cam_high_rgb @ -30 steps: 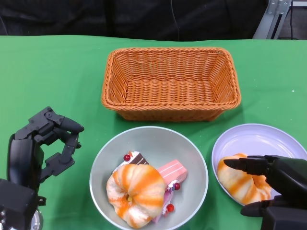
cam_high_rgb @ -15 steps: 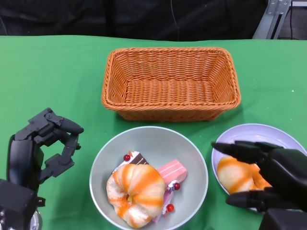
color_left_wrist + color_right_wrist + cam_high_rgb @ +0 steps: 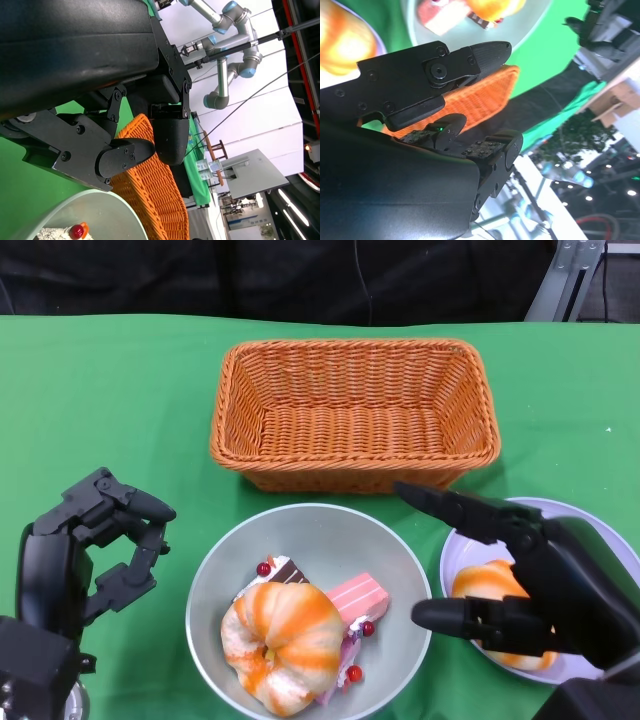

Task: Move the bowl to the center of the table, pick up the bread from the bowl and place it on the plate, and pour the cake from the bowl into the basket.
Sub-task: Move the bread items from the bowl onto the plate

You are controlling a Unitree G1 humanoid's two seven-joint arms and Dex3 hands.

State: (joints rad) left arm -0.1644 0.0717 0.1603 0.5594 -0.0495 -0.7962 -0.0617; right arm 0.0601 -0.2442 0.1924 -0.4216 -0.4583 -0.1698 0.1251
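Observation:
The grey bowl (image 3: 320, 535) stands at the table's near middle. It holds a round orange-striped bread (image 3: 285, 640), a pink cake slice (image 3: 358, 598) and a dark cake piece (image 3: 282, 572). A second striped bread (image 3: 485, 582) lies on the white plate (image 3: 545, 520) at the right. My right hand (image 3: 530, 585) hovers over the plate's left side with fingers stretched toward the bowl's right rim, holding nothing. To the left of the bowl my left hand (image 3: 95, 550) is off the bowl, fingers bent but apart, empty.
An empty orange wicker basket (image 3: 355, 470) stands just behind the bowl and also shows in the right wrist view (image 3: 475, 100) and the left wrist view (image 3: 150, 185). Green cloth covers the table; bare cloth lies left of the basket.
My right hand has lifted off the bread on the plate and swung left toward the bowl, its fingers closing slightly. The left hand and the bowl have stayed put.

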